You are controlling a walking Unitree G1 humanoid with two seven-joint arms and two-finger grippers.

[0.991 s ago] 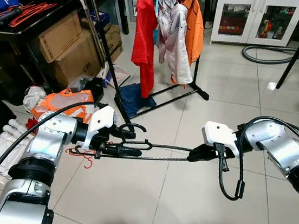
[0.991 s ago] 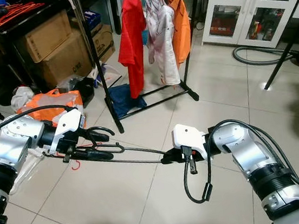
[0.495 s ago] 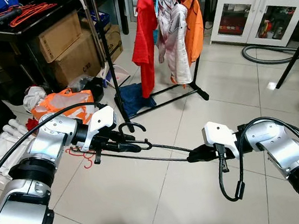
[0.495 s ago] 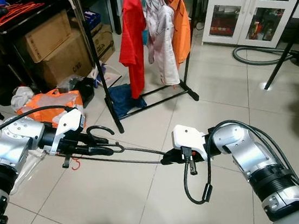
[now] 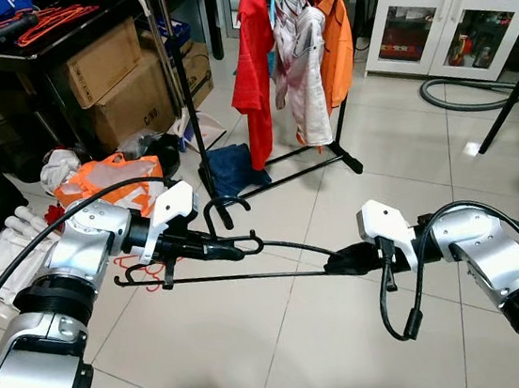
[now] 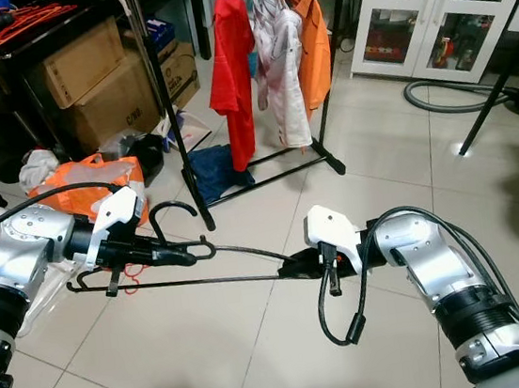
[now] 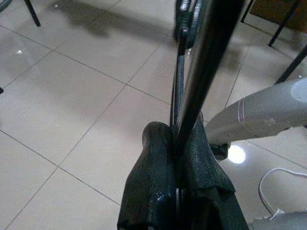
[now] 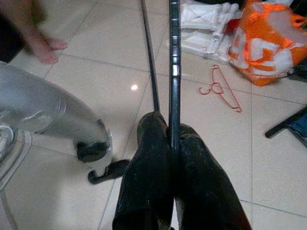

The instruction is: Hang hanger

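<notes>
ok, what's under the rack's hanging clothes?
A blue cloth lies on the tiles by the rack base, below the red coat. Its far part is hidden behind the coat's hem. Left gripper and right gripper hold the black hanger.

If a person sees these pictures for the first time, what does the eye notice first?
First, the black hanger stretched between the two silver arms above the tiled floor, with the left gripper shut near the hook and the right gripper shut on one end. Behind it, the clothes rack holds red, white and orange garments.
</notes>
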